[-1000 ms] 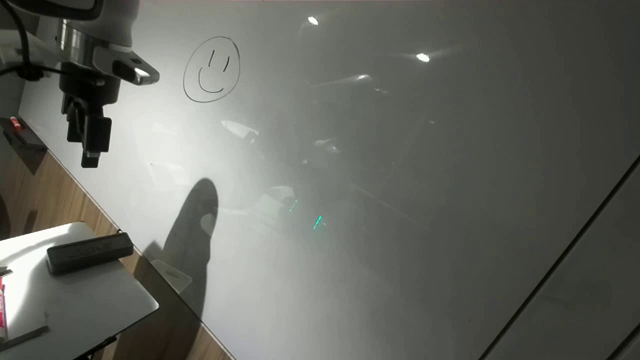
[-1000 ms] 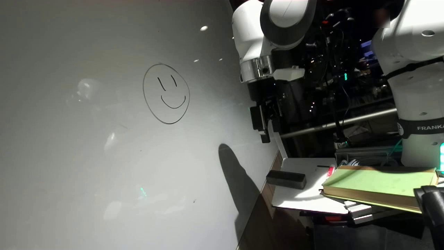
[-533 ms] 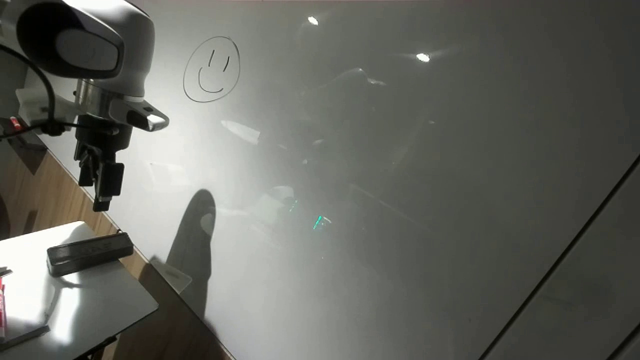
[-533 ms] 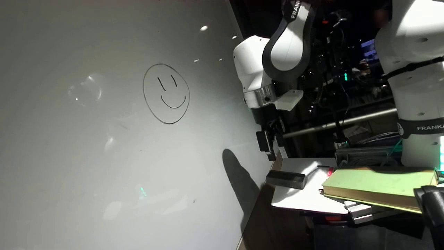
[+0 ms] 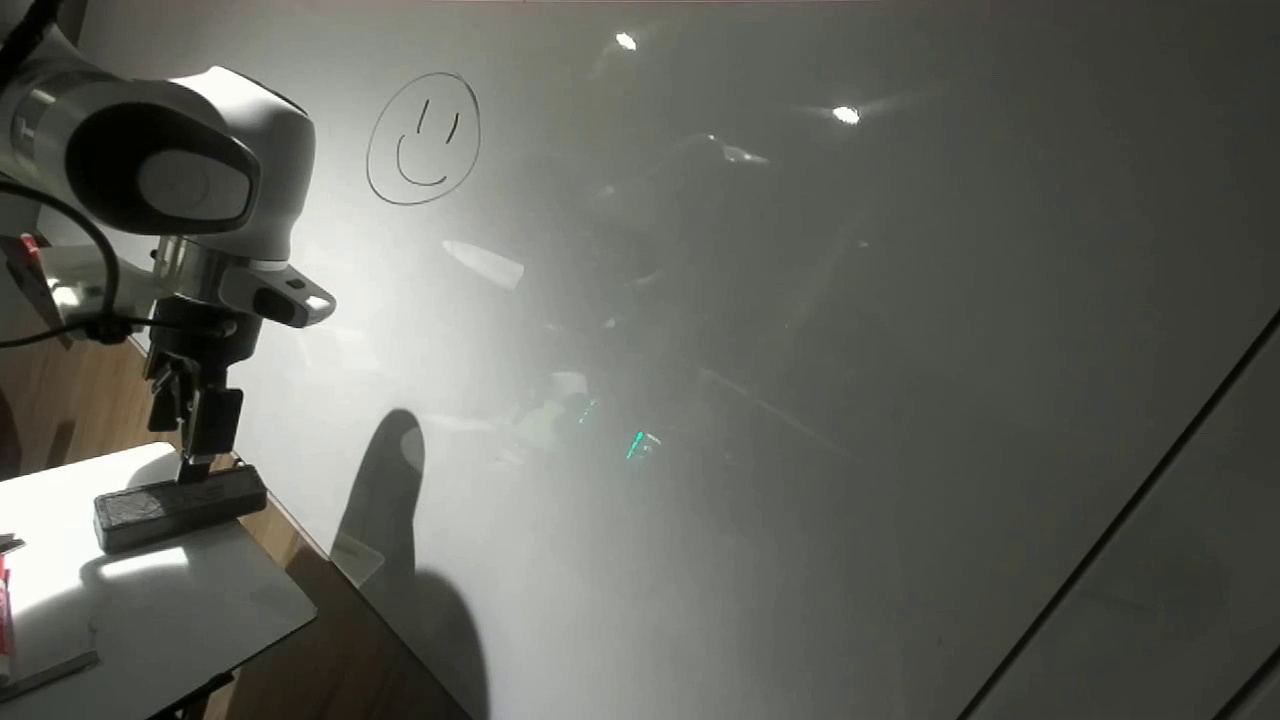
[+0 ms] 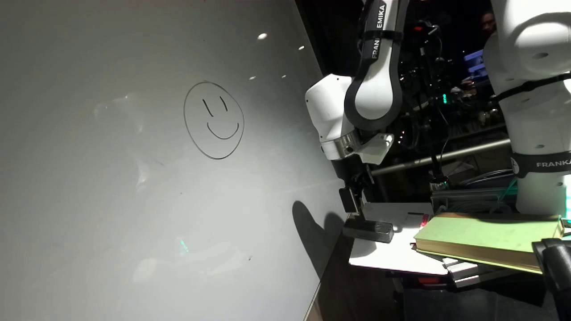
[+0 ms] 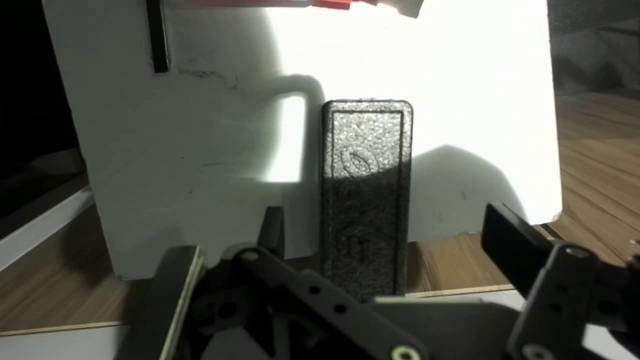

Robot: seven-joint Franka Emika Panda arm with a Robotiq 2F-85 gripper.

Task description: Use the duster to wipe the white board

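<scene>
Duster (image 7: 367, 200) straddled but not gripped, one end past the edge

We have the gripper (image 7: 387, 222) spread wide, its fingers (image 7: 515, 245) one to each side of the duster and, in the wrist view, clear of both flanks; it holds nothing. The duster lies flat on the white tabletop (image 7: 150, 125), one end jutting out over the wood floor (image 7: 440, 265) toward the white board (image 5: 780, 370). We read this as the end of the approach, with all the wiping ahead: the smiley face (image 6: 214, 120) stands whole on the board.

Our main worry is that overhang. If a finger knocks the duster or presses down on its free end, we could tip it off. In the wrist view it also sits nearer one finger than the other, so an off-centre squeeze may shove or twist it before both sides bite. Depth is hard to judge: in both exterior views a fingertip reaches the duster's outline, and whether they touch is unclear. Too shallow a hold would likely let it pivot once we press it to the board; too deep, and the fingers may jam against the tabletop. With the duster half lit and half dark, alignment is harder to read too.
</scene>
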